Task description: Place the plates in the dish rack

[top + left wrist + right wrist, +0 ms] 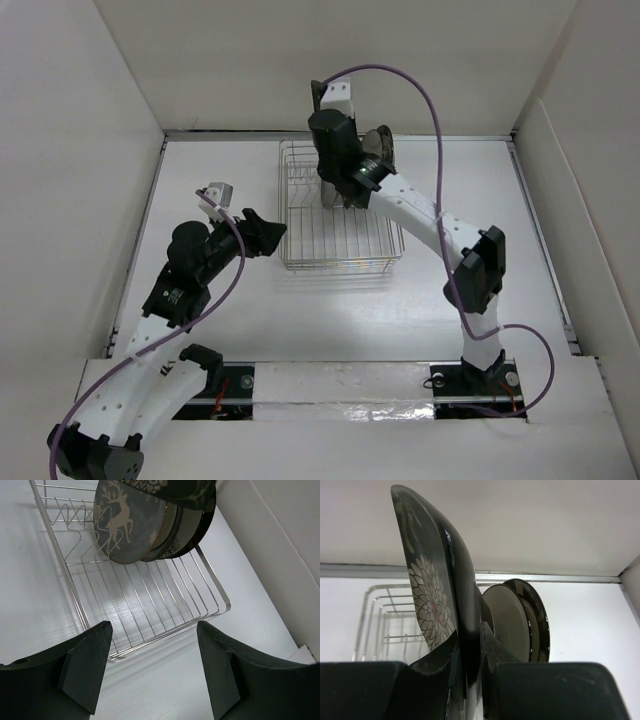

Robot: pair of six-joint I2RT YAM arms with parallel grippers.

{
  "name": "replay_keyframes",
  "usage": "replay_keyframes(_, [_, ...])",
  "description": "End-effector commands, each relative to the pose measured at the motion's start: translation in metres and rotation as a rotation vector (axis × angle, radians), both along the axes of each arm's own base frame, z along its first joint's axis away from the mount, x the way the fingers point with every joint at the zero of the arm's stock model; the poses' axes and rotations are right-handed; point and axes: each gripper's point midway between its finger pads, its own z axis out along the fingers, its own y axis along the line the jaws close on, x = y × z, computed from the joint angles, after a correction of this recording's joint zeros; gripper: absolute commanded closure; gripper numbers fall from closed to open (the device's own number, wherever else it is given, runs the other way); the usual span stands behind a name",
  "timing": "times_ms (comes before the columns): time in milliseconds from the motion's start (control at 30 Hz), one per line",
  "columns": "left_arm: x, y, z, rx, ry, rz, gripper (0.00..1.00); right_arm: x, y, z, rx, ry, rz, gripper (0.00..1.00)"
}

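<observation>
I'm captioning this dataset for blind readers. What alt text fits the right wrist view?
The right gripper is shut on the edge of a black flowered plate, held upright on edge. Behind it, round plates stand on edge in the wire dish rack on a white table.

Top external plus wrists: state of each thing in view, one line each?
dish rack, partly loaded, near slots free.
grey plate, standing on edge at the rack's far end.
plates behind it, on edge, packed close; count unclear.
black square plate, on edge, gripped above the rack.
right gripper, shut on the black square plate.
left gripper, open, empty, beside the rack.
</observation>
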Motion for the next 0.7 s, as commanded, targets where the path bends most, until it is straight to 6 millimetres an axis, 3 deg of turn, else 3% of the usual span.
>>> replay_keyframes(0, [0.000, 0.005, 0.019, 0.024, -0.094, 0.044, 0.35, -0.003, -0.004, 0.073, 0.145, -0.206, -0.108, 1.00])
replay_keyframes(33, [-0.001, 0.006, 0.024, 0.023, -0.110, 0.053, 0.34, 0.004, 0.003, 0.061, 0.130, -0.194, -0.109, 1.00])
replay_keyframes(167, [-0.005, 0.008, 0.018, 0.048, -0.088, 0.066, 0.34, 0.015, 0.013, 0.050, 0.137, -0.199, -0.122, 1.00])
replay_keyframes(667, [-0.008, 0.001, 0.017, 0.039, -0.082, 0.046, 0.35, 0.034, 0.034, 0.003, 0.215, -0.224, -0.145, 1.00])
